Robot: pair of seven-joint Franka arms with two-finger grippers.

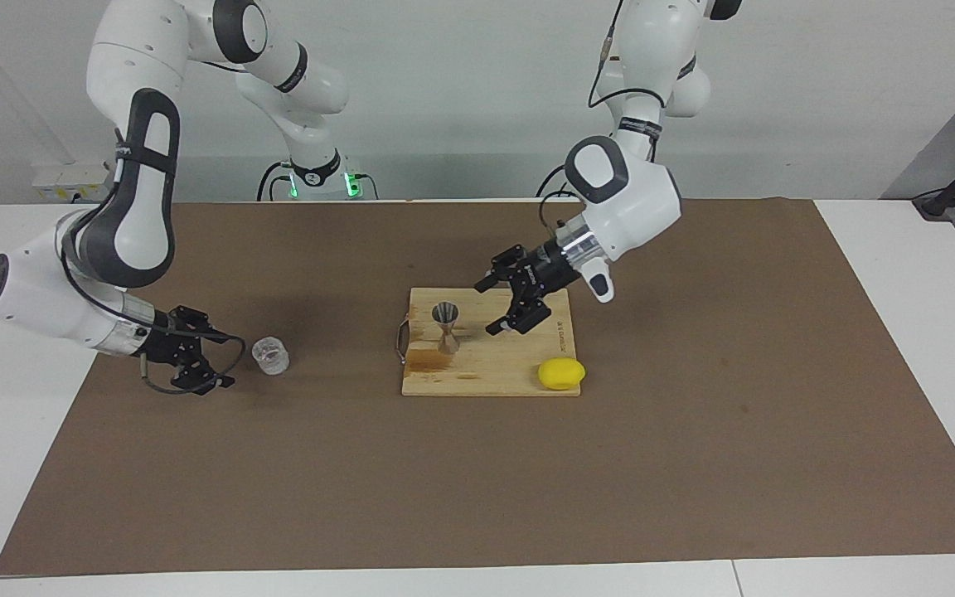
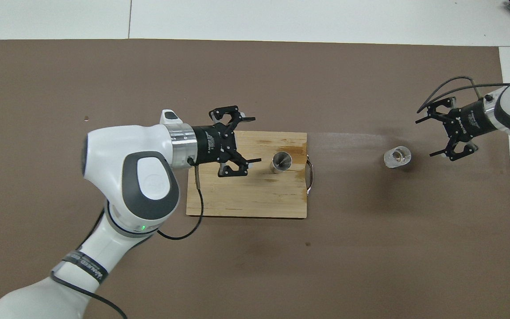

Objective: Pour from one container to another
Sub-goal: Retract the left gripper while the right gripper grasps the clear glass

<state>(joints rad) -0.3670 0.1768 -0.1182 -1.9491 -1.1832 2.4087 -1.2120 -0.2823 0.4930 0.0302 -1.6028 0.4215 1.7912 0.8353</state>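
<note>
Left gripper [image 1: 493,307]: held high over the wooden cutting board [image 1: 494,373], beside the steel jigger [image 1: 446,327] on the side toward the left arm's end of the table; its fingers are spread apart and nothing is gripped. In the overhead view this gripper [image 2: 251,139] is seen pointing at the jigger [image 2: 281,161] with a gap left between them.

Right gripper [image 1: 227,361]: held low over the brown mat [image 1: 693,464], just beside the clear glass cup [image 1: 270,356] on the side toward the right arm's end of the table; its fingers are spread wide and the cup is not touched. From overhead the gripper [image 2: 426,137] is seen a little apart from the cup [image 2: 397,157].

Clear glass cup: set upright on the mat, well apart from the board, toward the mat's edge at the right arm's end.

Steel jigger: stood upright on the board, near the board's edge that carries the metal handle [image 1: 400,338], with one cone open upward.

Cutting board [image 2: 246,195]: laid flat near the middle of the mat; a darker stain is seen on the wood around the jigger's foot.

Lemon [image 1: 561,373]: placed at the board's corner that lies farthest from the robots and toward the left arm's end; in the overhead view it is hidden by the left arm.
</note>
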